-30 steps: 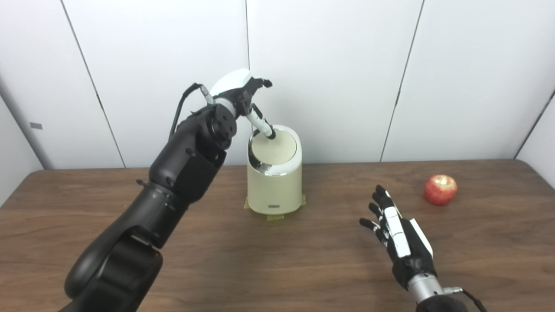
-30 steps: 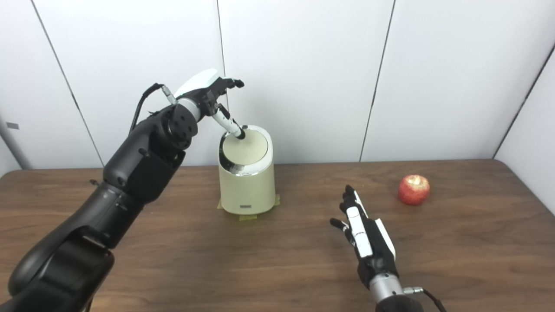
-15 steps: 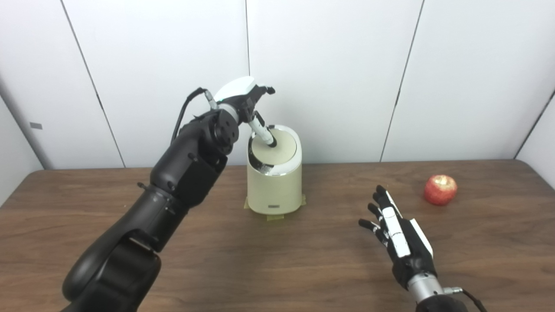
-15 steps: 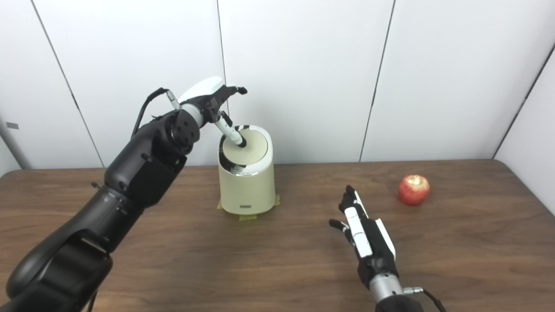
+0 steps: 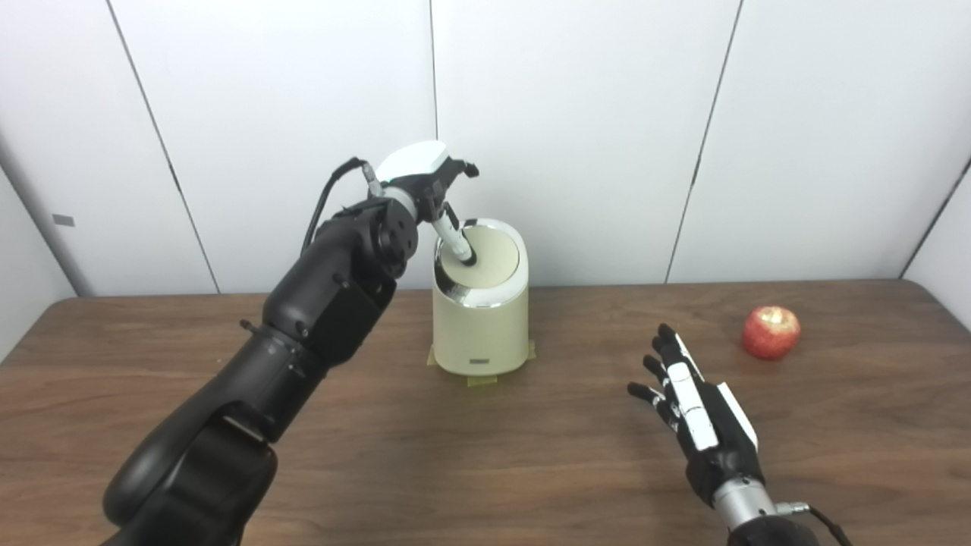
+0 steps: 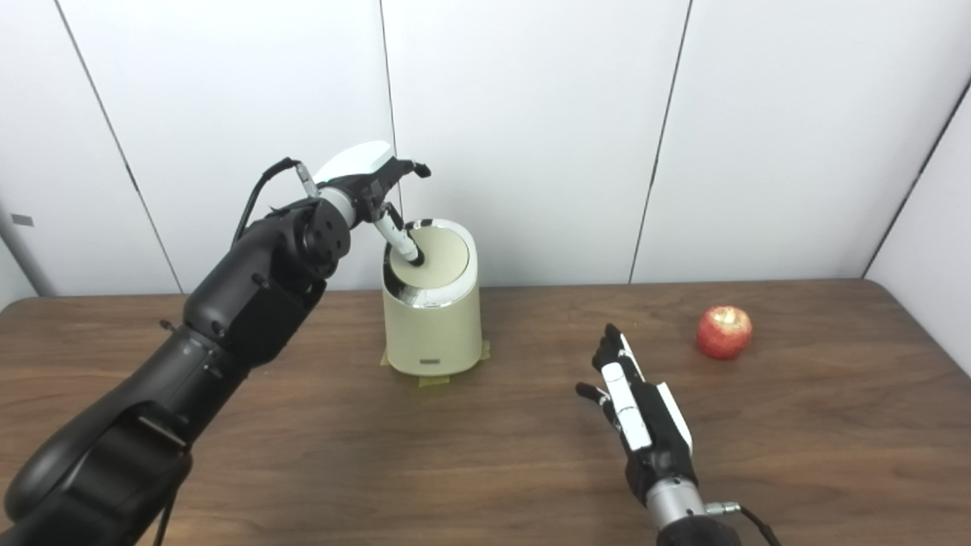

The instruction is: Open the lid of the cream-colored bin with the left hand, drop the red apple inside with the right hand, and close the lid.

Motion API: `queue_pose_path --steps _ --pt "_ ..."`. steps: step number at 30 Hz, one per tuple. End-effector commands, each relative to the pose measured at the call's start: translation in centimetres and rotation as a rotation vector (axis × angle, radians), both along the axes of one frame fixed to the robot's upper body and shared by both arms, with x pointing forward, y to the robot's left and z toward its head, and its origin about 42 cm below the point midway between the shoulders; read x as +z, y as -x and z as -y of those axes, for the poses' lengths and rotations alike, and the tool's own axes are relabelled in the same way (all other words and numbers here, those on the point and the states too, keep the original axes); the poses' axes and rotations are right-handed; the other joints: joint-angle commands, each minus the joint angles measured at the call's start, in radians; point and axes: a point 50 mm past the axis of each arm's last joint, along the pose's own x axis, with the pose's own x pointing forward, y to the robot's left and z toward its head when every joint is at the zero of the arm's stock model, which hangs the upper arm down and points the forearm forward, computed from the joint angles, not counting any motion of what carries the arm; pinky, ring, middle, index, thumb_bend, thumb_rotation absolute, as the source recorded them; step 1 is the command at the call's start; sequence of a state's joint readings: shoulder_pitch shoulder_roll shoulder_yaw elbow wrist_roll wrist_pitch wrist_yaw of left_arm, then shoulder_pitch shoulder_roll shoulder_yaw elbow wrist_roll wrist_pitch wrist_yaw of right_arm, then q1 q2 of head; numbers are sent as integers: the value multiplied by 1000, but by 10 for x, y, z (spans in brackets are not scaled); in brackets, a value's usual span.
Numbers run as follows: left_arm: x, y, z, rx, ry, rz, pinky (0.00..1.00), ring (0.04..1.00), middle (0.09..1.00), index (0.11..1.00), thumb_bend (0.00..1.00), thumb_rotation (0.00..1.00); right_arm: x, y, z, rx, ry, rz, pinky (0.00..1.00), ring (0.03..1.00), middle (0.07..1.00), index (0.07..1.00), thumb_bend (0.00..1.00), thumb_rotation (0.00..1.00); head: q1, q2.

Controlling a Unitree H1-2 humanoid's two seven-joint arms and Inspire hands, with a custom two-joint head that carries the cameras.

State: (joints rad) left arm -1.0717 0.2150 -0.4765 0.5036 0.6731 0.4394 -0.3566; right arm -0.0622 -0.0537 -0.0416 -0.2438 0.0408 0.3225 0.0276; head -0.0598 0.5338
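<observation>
Your left hand (image 5: 425, 171) above the cream bin (image 5: 479, 318), one finger pressing its closed lid (image 5: 485, 262), holding nothing, your right hand (image 5: 702, 417) spread empty over the counter (image 5: 379, 425), red apple (image 5: 771, 332) just beyond its fingertips, rightward.

Bin (image 5: 480, 334): cream-coloured body, matching cream lid (image 5: 485, 260), ringed by a shiny chrome band; a small grey label low on its front. Yellowish tape shows under the bin's base. Right of the bin, apple (image 5: 771, 331): red with a pale patch on top. Table (image 5: 485, 455): dark brown wood grain. Left hand (image 5: 425, 171) and right hand (image 5: 694, 409): black with white panels.
</observation>
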Motion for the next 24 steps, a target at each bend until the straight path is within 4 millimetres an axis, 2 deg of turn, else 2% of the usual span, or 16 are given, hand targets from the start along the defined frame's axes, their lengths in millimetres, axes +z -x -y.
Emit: queue_pose_path --steps 1,4,7,12,15,19,21,24 --pt "28 -4 0 -23 -20 101 799 910 946 898 851 0 22 -6 -4 14 -4 93 816 965 1000 1000 584 909 -4 -6" --pt "16 -4 3 -36 -51 103 799 930 955 888 850 0 21 -7 -4 11 -8 94 818 964 1000 1000 587 903 -6 -11" --pt "3 -5 7 -46 -59 101 769 889 923 877 866 0 19 -8 -3 5 -7 94 817 963 1000 1000 591 904 -5 -16" --pt "-9 -8 11 -54 -51 82 821 906 933 880 872 0 16 -9 -1 5 -9 91 817 962 1000 1000 575 917 -7 -26" --pt "0 -6 9 -62 -23 89 806 918 941 889 858 0 17 -9 -2 6 -14 91 809 958 1000 1000 574 912 -3 -25" --pt "29 -4 7 -60 25 126 806 918 944 903 835 0 14 -11 2 9 4 90 808 964 1000 1000 557 940 -3 -28" --pt "45 -2 7 -53 50 144 844 951 964 918 837 0 14 -11 3 6 -1 90 804 963 1000 1000 573 935 0 -27" --pt "69 2 7 -52 83 169 820 935 952 914 833 0 14 -12 5 0 1 88 807 963 1000 1000 576 932 3 -28"
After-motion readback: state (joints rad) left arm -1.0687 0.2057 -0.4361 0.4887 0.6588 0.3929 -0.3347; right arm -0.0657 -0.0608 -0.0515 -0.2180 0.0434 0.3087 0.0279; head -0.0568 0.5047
